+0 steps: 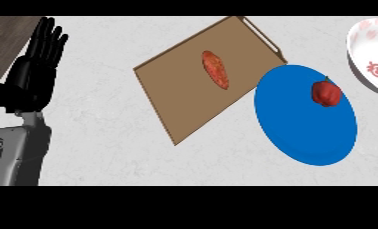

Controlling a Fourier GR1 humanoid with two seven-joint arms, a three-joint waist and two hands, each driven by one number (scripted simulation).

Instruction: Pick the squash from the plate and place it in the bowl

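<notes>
Squash [326, 92], red and lumpy with a small green stem, sat on the blue plate [303, 133], toward the plate's upper right part. Just beyond, at the view's right edge, the white bowl [358, 48] with red markings was partly cut off. A brown cutting board [184, 88] lay tilted left of the plate on the pale surface [103, 123], carrying an elongated reddish-orange item [215, 69]. The left robot hand [37, 68] rested at the left edge, fingers straight and upward, holding nothing.

A red squash [326, 93] lies on a blue plate [295, 133], beside a brown board [177, 88] and a white, red-patterned bowl [362, 48].
</notes>
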